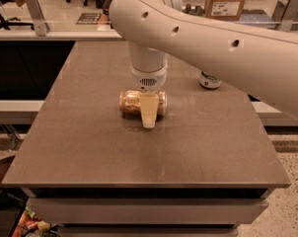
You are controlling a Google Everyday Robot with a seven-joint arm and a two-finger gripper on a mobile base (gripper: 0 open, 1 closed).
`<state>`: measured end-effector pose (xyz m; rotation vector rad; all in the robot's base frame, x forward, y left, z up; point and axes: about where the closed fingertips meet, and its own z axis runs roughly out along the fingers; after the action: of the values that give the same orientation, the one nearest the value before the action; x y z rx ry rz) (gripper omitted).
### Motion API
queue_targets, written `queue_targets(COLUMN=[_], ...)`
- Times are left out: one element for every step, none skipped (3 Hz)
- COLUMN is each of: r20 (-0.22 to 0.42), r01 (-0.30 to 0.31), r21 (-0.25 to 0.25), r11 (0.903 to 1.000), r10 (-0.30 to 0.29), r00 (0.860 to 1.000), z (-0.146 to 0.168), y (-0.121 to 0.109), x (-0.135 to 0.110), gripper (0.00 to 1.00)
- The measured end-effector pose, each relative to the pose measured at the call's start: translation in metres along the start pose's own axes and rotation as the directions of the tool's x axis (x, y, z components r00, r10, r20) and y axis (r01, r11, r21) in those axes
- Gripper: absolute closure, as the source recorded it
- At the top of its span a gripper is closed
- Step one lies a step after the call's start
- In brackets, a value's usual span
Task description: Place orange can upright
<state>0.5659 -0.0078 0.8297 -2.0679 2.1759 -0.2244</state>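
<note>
The orange can [130, 102] lies on its side near the middle of the brown table [90, 147], its long axis running left to right. It has an orange-gold mottled label and silver ends. My gripper [148, 113] hangs straight down from the white arm [198, 31] over the can's middle. Its cream lower part covers the front of the can and reaches down to the table surface. The part of the can behind the gripper is hidden.
A white-and-green can [209, 80] stands upright at the back right of the table, partly hidden by the arm. A cardboard box [226, 1] and a railing stand beyond the table's far edge.
</note>
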Motion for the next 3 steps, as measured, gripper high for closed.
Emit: queue_targets(r20=[0.000, 0.000, 0.000], r01=[0.001, 0.001, 0.001], r21=[0.001, 0.003, 0.004], r11=[1.0000, 1.0000, 1.0000], r10=[-0.001, -0.001, -0.001], r00=[1.000, 1.000, 1.000], z=[0.0000, 0.0000, 0.0000], y=[0.0001, 0.0003, 0.0004], x=[-0.0001, 0.0001, 0.0003], gripper=[0.42, 0.65, 0.89])
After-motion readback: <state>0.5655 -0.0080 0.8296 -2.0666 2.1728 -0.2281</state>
